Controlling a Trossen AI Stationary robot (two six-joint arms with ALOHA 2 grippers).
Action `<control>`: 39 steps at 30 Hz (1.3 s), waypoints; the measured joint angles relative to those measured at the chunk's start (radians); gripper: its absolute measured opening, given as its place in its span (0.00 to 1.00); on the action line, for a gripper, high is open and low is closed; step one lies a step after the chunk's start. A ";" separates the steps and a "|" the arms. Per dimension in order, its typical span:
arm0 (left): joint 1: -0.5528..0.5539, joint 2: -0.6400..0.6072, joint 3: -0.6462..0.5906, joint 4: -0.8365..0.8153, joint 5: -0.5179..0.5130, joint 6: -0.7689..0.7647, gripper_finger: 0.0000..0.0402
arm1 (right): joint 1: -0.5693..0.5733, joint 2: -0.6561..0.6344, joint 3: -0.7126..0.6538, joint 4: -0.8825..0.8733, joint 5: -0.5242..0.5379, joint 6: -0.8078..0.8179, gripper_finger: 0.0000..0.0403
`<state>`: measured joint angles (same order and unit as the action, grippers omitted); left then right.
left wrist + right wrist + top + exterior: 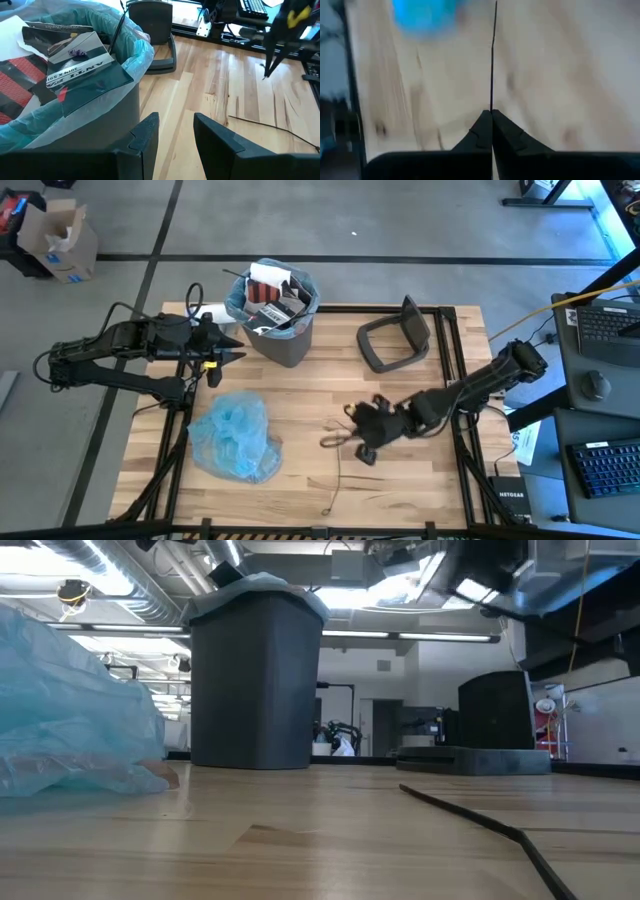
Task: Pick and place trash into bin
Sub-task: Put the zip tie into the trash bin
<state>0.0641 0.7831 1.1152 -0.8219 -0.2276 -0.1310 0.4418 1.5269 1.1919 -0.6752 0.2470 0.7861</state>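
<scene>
Right gripper [492, 116] pinches a thin dark stick [493, 55] over the pale wooden slatted tabletop [300, 405]; left gripper [175, 131], fingers spread, hovers beside the dark grey tapered plastic bin [278, 330]; grey concrete floor [400, 220] surrounds.

High view straight down over table [400, 440]; low view level at tabletop; both share bin [275, 310].

one bin [275, 315], one lid [395, 335], one blue bag [235, 437]
</scene>
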 joint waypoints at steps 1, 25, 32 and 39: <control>0.000 -0.001 0.000 0.000 0.000 0.000 0.29 | -0.018 0.000 0.038 0.006 0.025 -0.046 0.00; 0.000 -0.097 0.000 0.127 -0.001 -0.005 0.29 | -0.585 0.058 0.294 1.255 -0.088 -0.789 0.00; 0.000 -0.096 0.000 0.121 -0.001 -0.019 0.29 | -0.655 0.109 0.293 1.130 -0.114 -0.669 0.00; 0.000 -0.096 0.000 0.121 -0.001 -0.018 0.29 | -0.652 0.141 0.294 1.038 -0.070 -0.694 0.00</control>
<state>0.0639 0.6872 1.1156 -0.7006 -0.2287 -0.1492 -0.2104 1.6683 1.4857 0.3623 0.1766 0.0925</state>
